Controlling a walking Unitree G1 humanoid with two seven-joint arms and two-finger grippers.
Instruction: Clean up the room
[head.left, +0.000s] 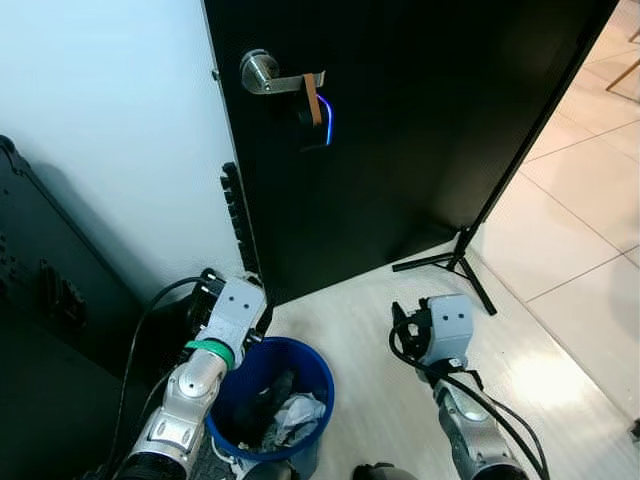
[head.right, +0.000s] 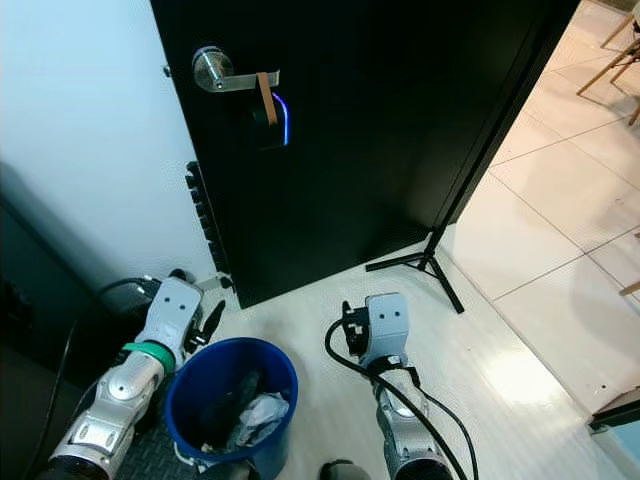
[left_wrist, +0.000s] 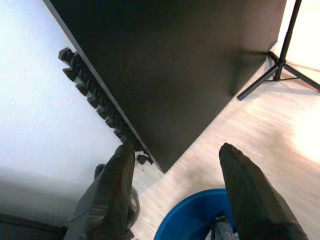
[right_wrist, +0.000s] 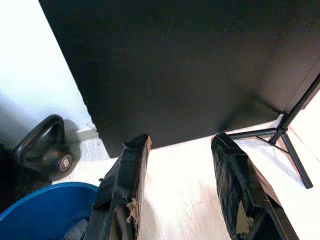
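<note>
Blue bin (head.left: 235, 395) holding crumpled paper (head.left: 300, 413), likely light, soft; rim best hold. Left gripper (left_wrist: 175, 175) hovering above rim, jaws spread. Right gripper (right_wrist: 177, 172) jaws spread, gripping nothing.

Blue bin (head.left: 300, 372) base cut off, dark contents unclear, black case (head.left: 40, 330) cropped

Head and wrist views toward door (head.left: 400, 130)

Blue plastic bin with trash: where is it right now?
The blue plastic bin sits on the floor, low in the eye views, beside the left gripper, below the black door.
</note>
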